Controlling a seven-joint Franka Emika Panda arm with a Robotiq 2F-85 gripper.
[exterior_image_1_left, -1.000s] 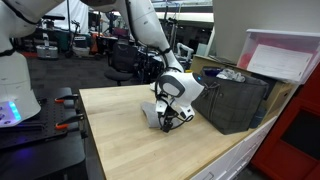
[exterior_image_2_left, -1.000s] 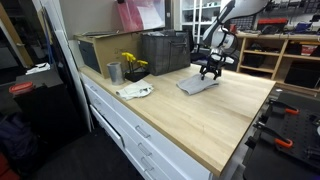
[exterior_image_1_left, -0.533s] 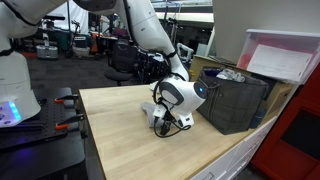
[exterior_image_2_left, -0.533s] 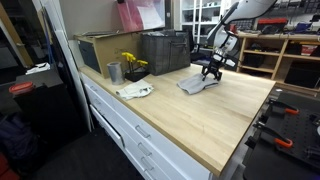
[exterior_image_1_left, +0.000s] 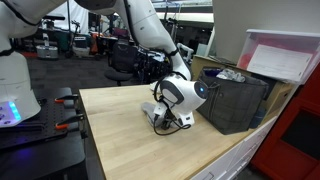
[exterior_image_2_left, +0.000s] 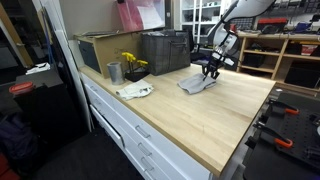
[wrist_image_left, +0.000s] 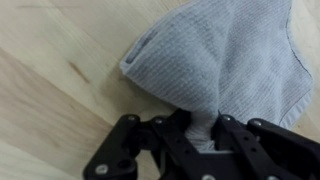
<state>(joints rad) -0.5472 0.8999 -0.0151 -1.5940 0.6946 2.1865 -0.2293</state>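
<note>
Wrist view: the pincer (wrist_image_left: 205, 128) enters from 6 o'clock, pinching a raised fold of the grey cloth (wrist_image_left: 225, 55). The pads themselves are hidden by fabric and the dark finger links. The cloth spreads toward 12 and 2 o'clock, and its top is cut off by the frame. One corner points to 9 o'clock on the wooden surface (wrist_image_left: 55, 70). In an exterior view the cloth (exterior_image_2_left: 193, 86) lies under the pincer (exterior_image_2_left: 209, 72), the contact too small to resolve. A dark bag (exterior_image_2_left: 165, 50) stands beyond, at 11 o'clock from the cloth.
</note>
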